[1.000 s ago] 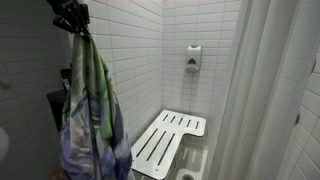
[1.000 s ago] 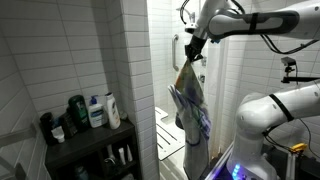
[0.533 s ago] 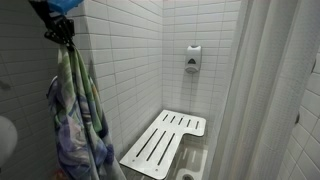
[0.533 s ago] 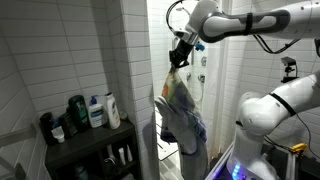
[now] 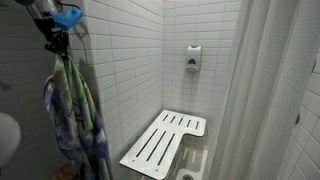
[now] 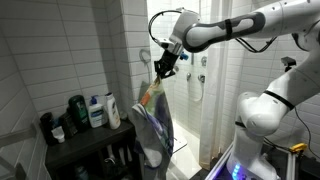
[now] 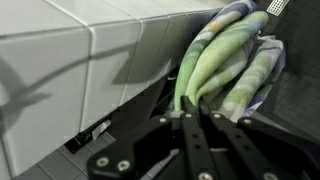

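Observation:
A long cloth patterned in green, blue and purple (image 5: 70,120) (image 6: 153,120) hangs from my gripper (image 5: 57,42) (image 6: 160,70), which is shut on its top edge. In the wrist view the cloth (image 7: 225,60) bunches just beyond the closed gripper (image 7: 197,112), beside a white tiled wall edge (image 7: 90,50). In an exterior view the cloth dangles next to the white tiled partition (image 6: 135,60), over the end of a dark shelf (image 6: 85,145).
A white slatted shower seat (image 5: 165,140) sticks out flat from the back wall, with a soap dispenser (image 5: 192,58) above it. A shower curtain (image 5: 270,90) hangs nearby. Several bottles (image 6: 90,110) stand on the dark shelf. The robot base (image 6: 265,120) is close by.
The arm has carried the hanging cloth sideways, away from the shower stall and toward the tiled partition and shelf. The gripper stays shut on it.

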Motion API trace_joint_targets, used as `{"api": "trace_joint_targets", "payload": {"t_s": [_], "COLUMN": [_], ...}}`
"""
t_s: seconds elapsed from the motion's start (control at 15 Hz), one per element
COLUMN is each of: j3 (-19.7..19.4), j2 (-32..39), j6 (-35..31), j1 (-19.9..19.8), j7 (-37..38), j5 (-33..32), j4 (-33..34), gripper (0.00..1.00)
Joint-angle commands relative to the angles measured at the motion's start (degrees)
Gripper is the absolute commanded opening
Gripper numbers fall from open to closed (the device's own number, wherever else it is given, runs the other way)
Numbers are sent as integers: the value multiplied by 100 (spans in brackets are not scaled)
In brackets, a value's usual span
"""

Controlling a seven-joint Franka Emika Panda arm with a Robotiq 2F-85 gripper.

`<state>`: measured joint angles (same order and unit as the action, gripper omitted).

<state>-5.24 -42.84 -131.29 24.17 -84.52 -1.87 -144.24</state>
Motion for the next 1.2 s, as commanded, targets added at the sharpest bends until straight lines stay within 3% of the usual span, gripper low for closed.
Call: {"api": "trace_joint_targets", "payload": {"t_s": [0.0,0.6,1.13], "j3": [279,1259,1970], "j2": [390,1389,1766], "j6": [12,121,302], "j1": [106,90,94], "j7": [-240,-204,-126], "j5": [148,-132,-532], "j4": [458,1686,2780], "gripper": [2,2,2]}}
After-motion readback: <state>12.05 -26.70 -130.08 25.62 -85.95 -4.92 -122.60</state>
